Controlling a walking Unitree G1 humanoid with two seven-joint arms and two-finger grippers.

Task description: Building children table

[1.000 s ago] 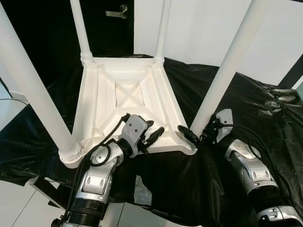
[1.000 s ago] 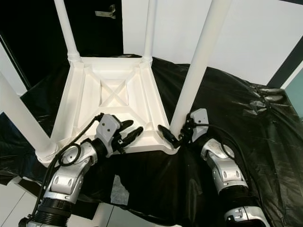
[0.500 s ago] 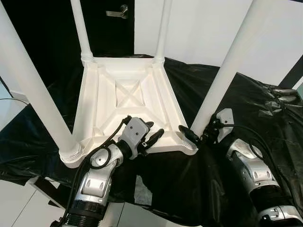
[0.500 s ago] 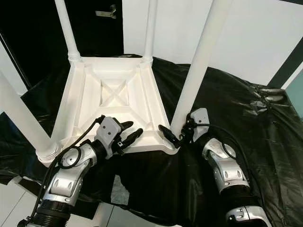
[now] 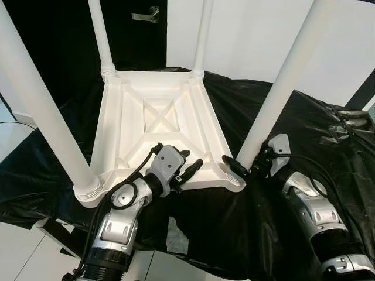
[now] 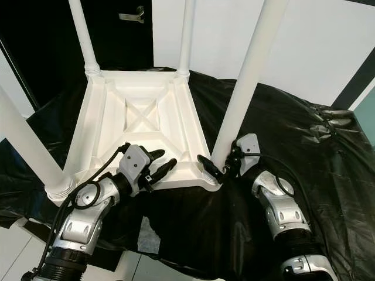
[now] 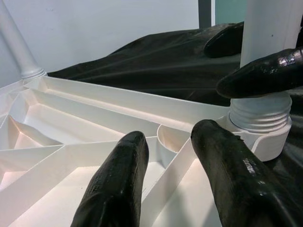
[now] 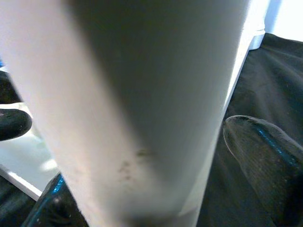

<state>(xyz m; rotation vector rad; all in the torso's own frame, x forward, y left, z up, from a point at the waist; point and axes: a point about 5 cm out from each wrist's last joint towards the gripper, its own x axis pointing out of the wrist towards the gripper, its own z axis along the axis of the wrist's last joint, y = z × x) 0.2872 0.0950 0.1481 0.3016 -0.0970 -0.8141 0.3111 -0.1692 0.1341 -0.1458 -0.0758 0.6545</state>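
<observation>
Between right end effector (image 6: 218, 170) fingers, table leg (image 6: 249, 82)

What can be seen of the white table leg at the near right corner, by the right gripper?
The near-right leg is a smooth, round, white post that looks like plastic. It stands nearly upright from the corner socket of the upturned table top and leans slightly, with a threaded collar at its foot seated in the socket. The table top lies on black sheeting. The right gripper has its jaws around the leg's base; whether they press it cannot be told. The left gripper hovers open above the table top's ribs beside it.
</observation>
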